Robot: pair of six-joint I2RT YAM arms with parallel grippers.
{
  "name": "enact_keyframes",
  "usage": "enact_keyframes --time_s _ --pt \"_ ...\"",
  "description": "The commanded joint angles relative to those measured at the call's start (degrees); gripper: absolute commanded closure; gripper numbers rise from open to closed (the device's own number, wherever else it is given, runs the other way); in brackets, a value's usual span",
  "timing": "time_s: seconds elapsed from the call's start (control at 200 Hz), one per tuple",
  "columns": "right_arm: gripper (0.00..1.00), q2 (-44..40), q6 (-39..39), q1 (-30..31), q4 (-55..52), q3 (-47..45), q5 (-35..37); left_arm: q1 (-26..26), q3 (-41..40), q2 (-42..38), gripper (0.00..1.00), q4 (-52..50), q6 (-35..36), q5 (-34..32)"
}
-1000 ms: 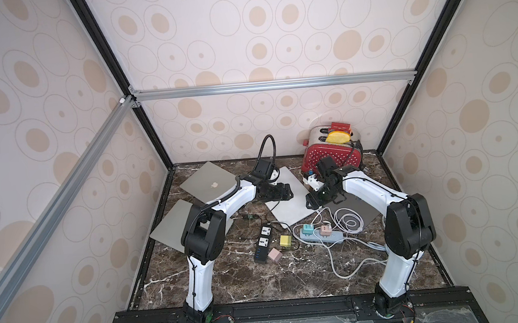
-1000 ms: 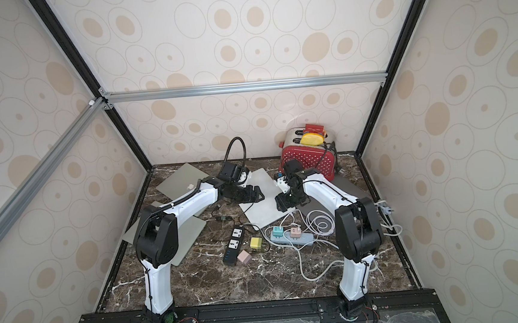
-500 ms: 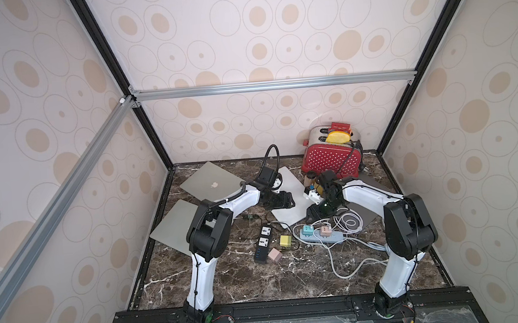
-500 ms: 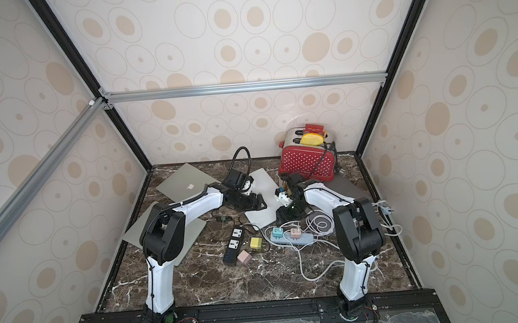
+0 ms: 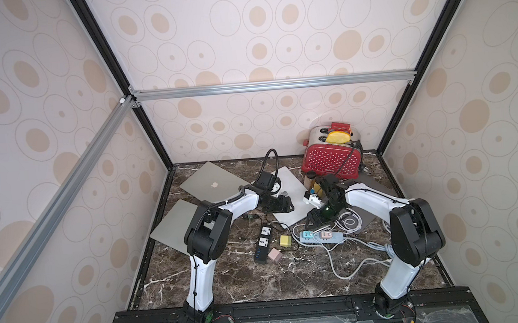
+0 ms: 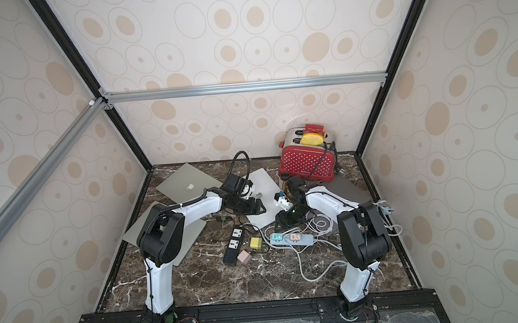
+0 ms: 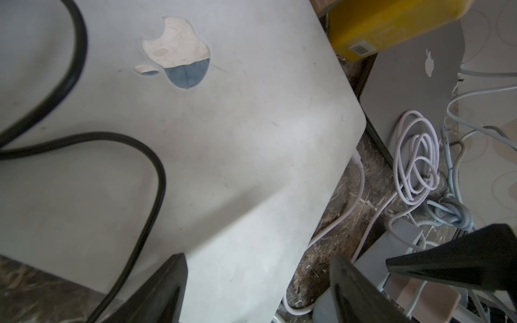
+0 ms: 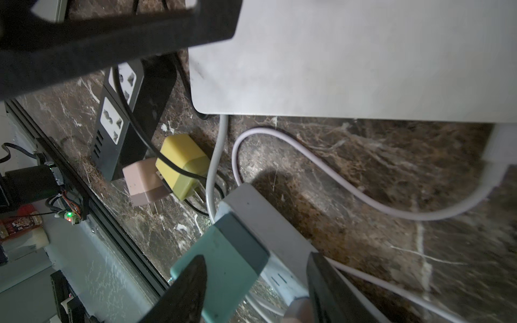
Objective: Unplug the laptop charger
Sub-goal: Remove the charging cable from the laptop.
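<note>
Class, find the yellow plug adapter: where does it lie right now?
In both top views the yellow plug adapter lies mid-table, between the black power strip and the pale blue power strip, just behind the pink adapter.

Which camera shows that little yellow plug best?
The right wrist view: the yellow plug is large and sharp there, prongs showing. In both top views it is only a tiny yellow block. The left wrist view does not show it.
</note>
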Motion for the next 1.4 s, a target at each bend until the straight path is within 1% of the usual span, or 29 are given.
enact_keyframes --time_s 0.0,0.07,0.175,0.235,0.32,0.471,0.616,0.751,0.801,0.891,0.941,1.112,1.127,1.172,1.297,1.397 --pt "0.38 0.94 -1.45 -0.92 -4.63 7.22 5.49 -0.8 2.35 -0.59 0.17 -1.86 3.01 -0.39" --pt "0.38 3.75 -2.77 -2.87 -7.0 12.25 7.61 -1.18 2.85 -0.89 0.12 -2.36 4.76 -1.2" --pt "0.38 7.24 -3.93 -5.49 -6.72 15.34 9.16 -2.12 1.17 -3.29 0.01 -2.63 8.89 -4.07" --pt "0.38 9.35 -4.58 -6.17 -7.37 16.71 9.82 -2.55 0.59 -4.42 0.01 -3.38 11.14 -5.35" --pt "0.38 11.8 -4.98 -6.55 -6.62 17.36 10.03 -2.6 1.9 -4.72 0.01 -5.85 13.87 -6.62" --pt "0.38 16.66 -6.23 -6.78 -7.14 19.78 11.61 -2.72 8.59 -1.35 0.01 -11.29 18.72 -7.11" --pt "0.4 18.14 -6.96 -7.07 -7.23 19.63 12.22 -3.13 13.24 2.13 0.01 -13.44 20.48 -6.58" --pt "0.42 17.75 -7.01 -7.06 -6.47 16.8 12.99 -4.18 13.62 3.43 0.01 -13.42 21.39 -6.91" --pt "0.43 17.44 -6.78 -7.08 -5.96 15.69 12.86 -4.93 12.95 3.29 0.01 -13.15 21.98 -7.69" --pt "0.52 16.81 -6.25 -7.03 -4.61 13.68 12.8 -6.53 12.0 3.29 0.01 -13.25 23.55 -9.68" --pt "0.55 16.69 -5.89 -6.88 -4.13 12.85 12.94 -7.36 11.71 3.28 0.01 -13.51 24.53 -11.13" --pt "0.59 16.76 -4.24 -6.05 -1.43 10.25 14.2 -7.9 12.91 5.34 0.01 -15.19 26.07 -17.4" --pt "0.59 16.61 -4.04 -5.96 -1.0 9.97 14.59 -7.87 12.92 5.56 0.01 -16.76 26.18 -17.91" --pt "0.62 16.23 -3.28 -5.6 0.34 9.19 15.4 -7.85 12.83 6.0 0.01 -16.91 26.53 -19.33" --pt "0.68 15.55 -1.31 -5.25 3.65 7.43 15.27 -8.22 12.15 6.69 0.01 -16.15 26.86 -20.21" --pt "0.71 16.04 -0.87 -4.96 4.88 6.94 15.19 -9.16 11.99 7.24 0.01 -16.21 27.56 -21.59"
